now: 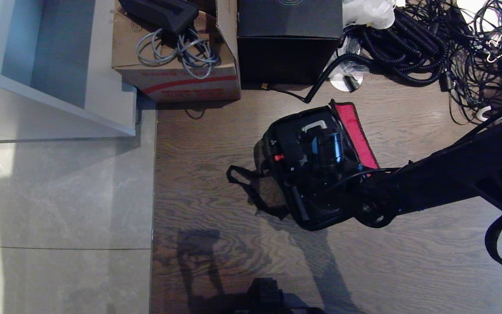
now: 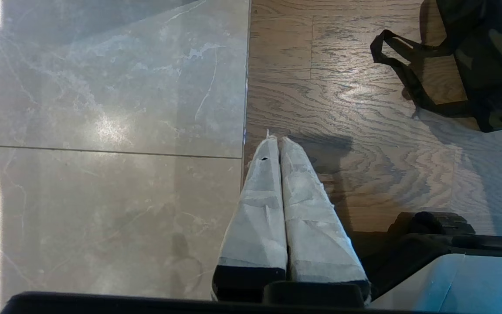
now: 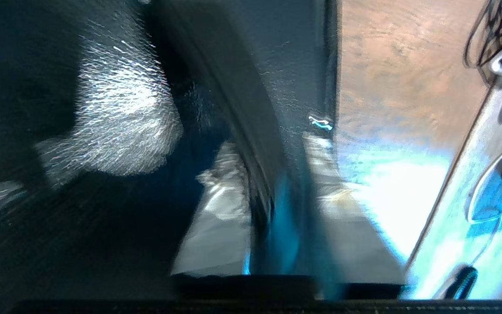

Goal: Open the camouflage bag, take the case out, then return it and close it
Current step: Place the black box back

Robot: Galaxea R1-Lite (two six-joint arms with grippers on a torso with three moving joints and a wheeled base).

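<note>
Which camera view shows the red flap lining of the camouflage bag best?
The head view: the red flap lining stands open along the camouflage bag. The left wrist view shows only the bag's outside corner and strap; the right wrist view shows no red.

Camouflage bag (image 1: 316, 174) lying open on the wooden floor (image 1: 216, 174), near its far edge and just in front of the boxes there; soft, rectangular, black-trimmed, with the red-lined flap (image 1: 355, 133) thrown back on the right side and a black shoulder strap (image 1: 251, 187) trailing loose across the boards to the left. Seen from the left wrist as green, brown and black patches (image 2: 490, 65) with the strap looped beside it. Dark contents inside the opening, too shadowed and covered to tell the case apart.
</note>
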